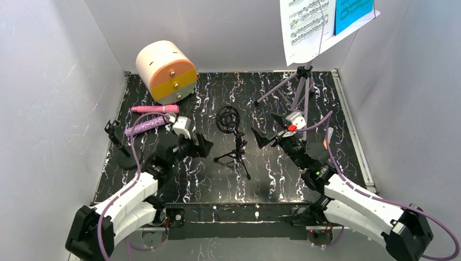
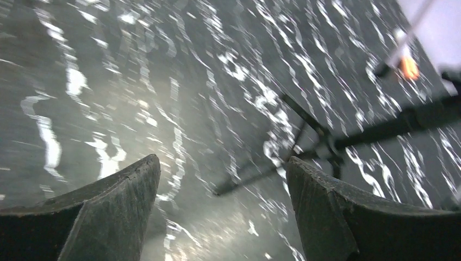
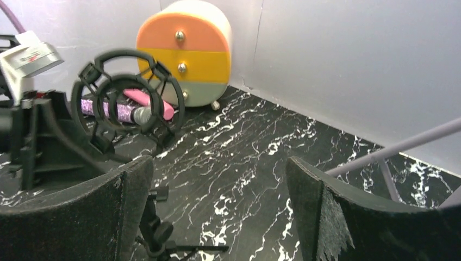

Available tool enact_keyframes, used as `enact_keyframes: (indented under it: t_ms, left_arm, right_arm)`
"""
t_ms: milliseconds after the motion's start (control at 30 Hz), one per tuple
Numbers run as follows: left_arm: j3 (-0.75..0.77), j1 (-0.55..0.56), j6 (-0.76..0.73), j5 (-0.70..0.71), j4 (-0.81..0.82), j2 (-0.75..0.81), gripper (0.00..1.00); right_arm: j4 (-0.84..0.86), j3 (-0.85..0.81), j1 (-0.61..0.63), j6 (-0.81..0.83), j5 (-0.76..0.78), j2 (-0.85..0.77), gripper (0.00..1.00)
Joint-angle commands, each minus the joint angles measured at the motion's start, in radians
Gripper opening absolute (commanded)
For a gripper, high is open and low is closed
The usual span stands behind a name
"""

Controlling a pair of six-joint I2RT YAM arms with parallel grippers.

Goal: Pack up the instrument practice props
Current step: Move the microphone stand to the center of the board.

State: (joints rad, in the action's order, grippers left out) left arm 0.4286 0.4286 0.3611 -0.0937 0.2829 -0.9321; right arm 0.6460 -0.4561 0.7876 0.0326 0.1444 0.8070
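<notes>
A black mic tripod [image 1: 234,152] with a ring mount [image 1: 229,118] stands mid-table between my grippers. My left gripper [image 1: 198,145] is open and empty just left of it; its blurred view shows the tripod legs [image 2: 304,142] ahead of the gripper [image 2: 223,182]. My right gripper [image 1: 270,132] is open and empty just right of it, and the ring mount [image 3: 128,103] shows past its gripper [image 3: 220,185]. The pink microphone [image 1: 155,109] and purple microphone [image 1: 145,126] lie at the left. The lilac music rack [image 1: 300,89] stands at the back right, holding a white page [image 1: 304,27] and a blue page [image 1: 353,13].
The cream cylinder box [image 1: 166,70] with orange-grey knobbed face stands at the back left and also shows in the right wrist view [image 3: 185,54]. A small black stand with a round base stands near the left edge. Grey walls close in three sides. A lilac rack leg [image 3: 397,147] crosses near the right gripper.
</notes>
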Motion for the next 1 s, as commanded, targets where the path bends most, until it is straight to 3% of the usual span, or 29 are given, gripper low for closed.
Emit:
enact_keyframes:
  t_ms: [0,367,433,667,800,967]
  left_arm:
    - [-0.108,0.143,0.048,0.003,0.215,0.092,0.84]
    - [-0.171,0.304,-0.051,0.025,0.557,0.013,0.85]
    - [-0.173,0.347,-0.100,0.041,0.666,-0.036,0.85]
    - [-0.072,0.407,-0.209,0.033,0.760,-0.229,0.80]
    - [-0.042,0.413,-0.271,0.020,0.783,-0.320,0.75]
    - [-0.008,0.416,-0.289,-0.007,0.837,-0.432,0.61]
  right_arm:
    - [0.194,0.082,-0.001,-0.025,0.040,0.004,0.98]
    - [0.475,0.250,-0.001,-0.006,0.114,0.035,0.99]
    - [0.521,0.271,-0.002,-0.005,0.117,0.040,0.99]
    - [0.556,0.290,-0.002,0.012,0.115,0.038,0.99]
    - [0.552,0.296,-0.005,0.023,0.123,0.019,0.99]
    - [0.545,0.296,-0.006,0.027,0.124,0.018,0.99]
